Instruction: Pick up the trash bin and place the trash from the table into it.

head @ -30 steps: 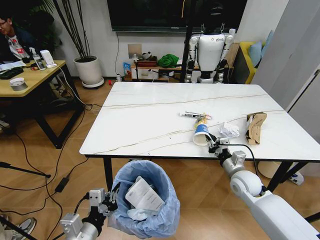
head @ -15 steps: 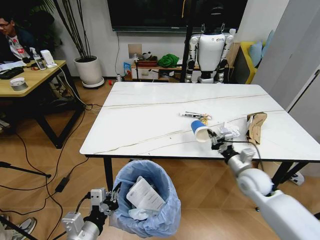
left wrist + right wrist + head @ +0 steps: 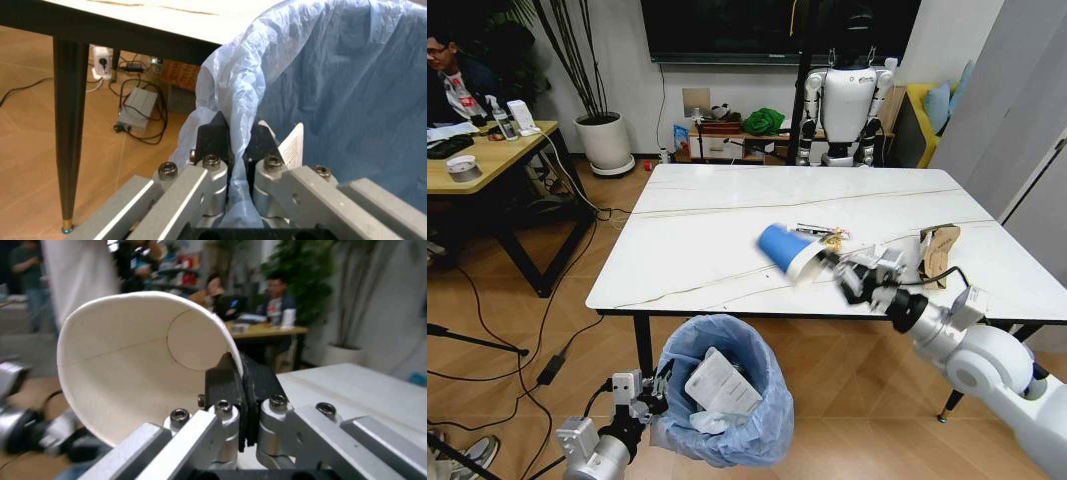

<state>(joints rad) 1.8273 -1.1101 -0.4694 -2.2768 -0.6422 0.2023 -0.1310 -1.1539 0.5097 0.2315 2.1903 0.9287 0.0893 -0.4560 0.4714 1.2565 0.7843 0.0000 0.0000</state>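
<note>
A: While the left tool point(image 3: 649, 398) sits low at the near left, below the table edge, what has it got?

B: It is clamped on the rim of the trash bin point(image 3: 727, 395). In the left wrist view its two dark fingers point(image 3: 215, 137) pinch the crinkled light blue bag point(image 3: 333, 75) where it folds over the rim, one finger outside and one inside. The bin hangs just in front of the table point(image 3: 717, 230), beside a black table leg point(image 3: 70, 120). White paper point(image 3: 717, 385) already lies inside it.

A: And further right?

B: The paper cup point(image 3: 789, 250) is off the table, held in the air above its near edge, tipped on its side with its blue band up and to the left. The right tool point(image 3: 842, 275) grips it by the rim. In the right wrist view the fingers point(image 3: 230, 385) are closed narrow on the cup wall, one inside and one outside, and the cup's open mouth point(image 3: 143, 365) faces that camera.

A: What lies on the table?

B: A thin wrapper point(image 3: 819, 232) just behind the cup, crumpled white paper point(image 3: 905, 256) near the right arm, and a brown paper bag point(image 3: 938, 250) toward the right edge.
</note>
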